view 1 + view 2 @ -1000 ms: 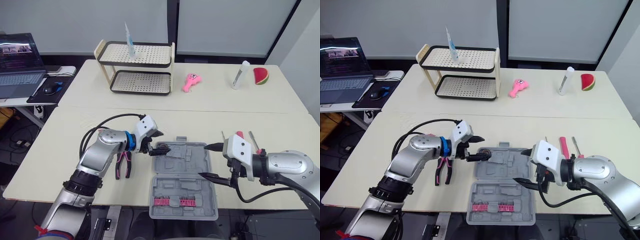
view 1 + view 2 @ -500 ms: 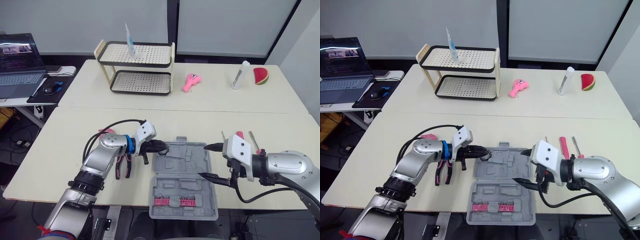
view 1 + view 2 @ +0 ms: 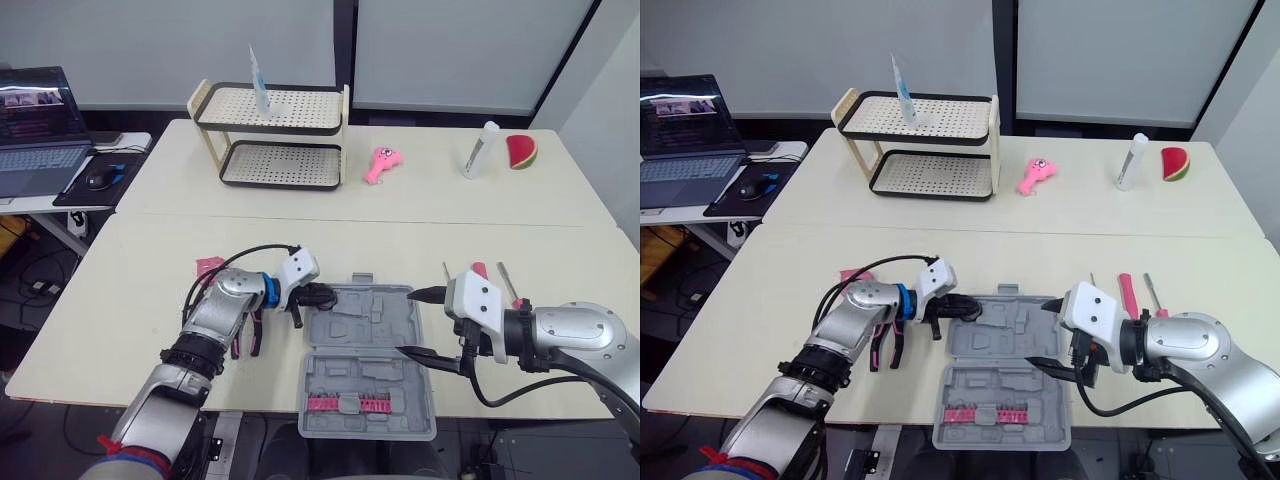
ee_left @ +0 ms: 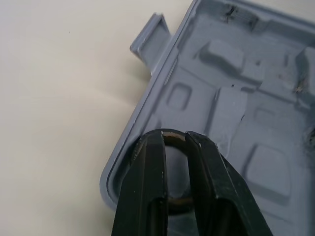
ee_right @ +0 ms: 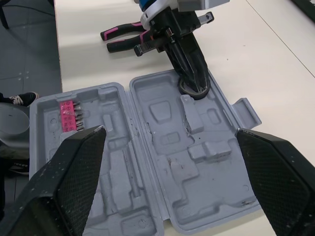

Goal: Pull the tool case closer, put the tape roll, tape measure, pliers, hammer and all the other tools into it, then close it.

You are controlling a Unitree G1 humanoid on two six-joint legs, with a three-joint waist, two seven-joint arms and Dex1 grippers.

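Note:
The grey tool case (image 3: 375, 322) lies open at the table's front, a pink bit holder (image 3: 345, 404) in its near half. My left gripper (image 3: 318, 295) rests at the far half's left corner, shut on a dark tape roll (image 4: 173, 135), which also appears in the right wrist view as a dark ring (image 5: 194, 91). Pink-handled pliers (image 3: 883, 350) lie left of the case, partly under my left arm. My right gripper (image 3: 405, 321) hangs open at the case's right edge, holding nothing. A pink-handled tool (image 3: 1127, 292) and a thin screwdriver (image 3: 1152, 295) lie behind my right arm.
A small pink object (image 3: 208, 265) lies behind my left arm. At the back stand a two-tier rack (image 3: 272, 135), a pink toy (image 3: 380, 163), a white tube (image 3: 481, 150) and a watermelon slice (image 3: 521, 152). A laptop (image 3: 35, 130) sits on the side desk.
My left gripper's fingers have closed and it has dropped to the case's far left corner. The right arm and the case have not moved.

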